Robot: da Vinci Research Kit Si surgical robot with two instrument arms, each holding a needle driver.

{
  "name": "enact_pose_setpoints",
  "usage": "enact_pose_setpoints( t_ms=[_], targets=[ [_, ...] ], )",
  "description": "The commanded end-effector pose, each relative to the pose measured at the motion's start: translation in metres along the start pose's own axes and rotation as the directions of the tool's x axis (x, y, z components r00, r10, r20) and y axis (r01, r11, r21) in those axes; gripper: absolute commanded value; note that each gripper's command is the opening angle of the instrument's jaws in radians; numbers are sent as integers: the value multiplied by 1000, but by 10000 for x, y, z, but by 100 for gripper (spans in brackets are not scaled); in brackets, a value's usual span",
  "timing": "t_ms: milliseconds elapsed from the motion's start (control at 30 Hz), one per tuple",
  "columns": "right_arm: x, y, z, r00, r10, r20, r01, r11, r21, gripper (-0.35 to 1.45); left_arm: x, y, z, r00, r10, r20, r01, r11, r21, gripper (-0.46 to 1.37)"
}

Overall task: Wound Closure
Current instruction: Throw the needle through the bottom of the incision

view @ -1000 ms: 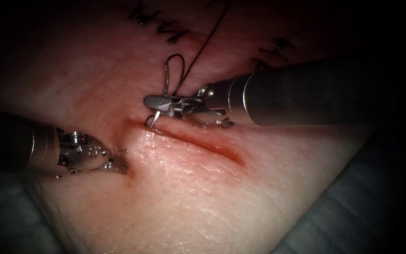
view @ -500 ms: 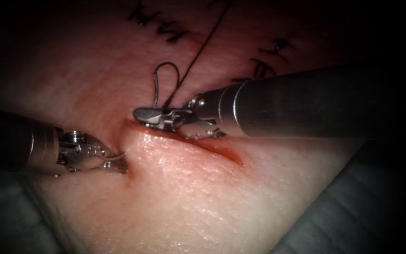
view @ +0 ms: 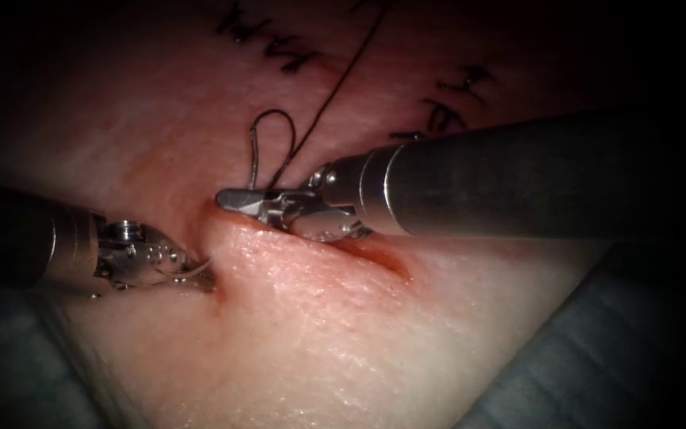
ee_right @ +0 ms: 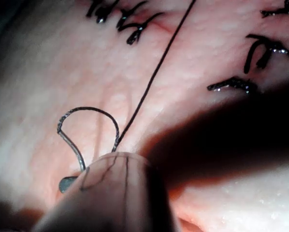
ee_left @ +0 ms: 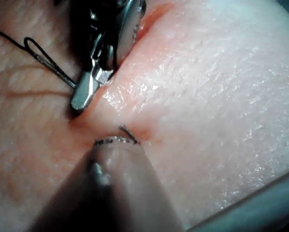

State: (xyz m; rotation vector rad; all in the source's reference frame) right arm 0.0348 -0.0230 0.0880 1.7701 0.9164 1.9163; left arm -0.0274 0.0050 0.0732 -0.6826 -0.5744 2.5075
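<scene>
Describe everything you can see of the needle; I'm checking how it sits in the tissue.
The needle is a thin, grey, curved metal wire. The right tool is shut on it at the left end of the cut. Its tail arches up above the tool, and the dark thread joins it there. Below the tool it goes into the tissue. A short pointed end pokes out of the surface right at the left tool.

Thread loop (view: 273, 141) beside right hand (view: 236, 199)
</scene>
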Motion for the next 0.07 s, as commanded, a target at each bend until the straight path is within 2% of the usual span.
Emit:
enact_pose_setpoints(
  t_ms=[33,67],
  targets=[
    [0,0,0,1000,-1,1,1,1000,-5,-35,0,0,0,1000,-1,1,1,1000,-7,-30],
    [-1,-1,-1,1000,0,3,0,1000,-5,-35,0,0,0,1000,-1,1,1,1000,-6,-30]
  ],
)
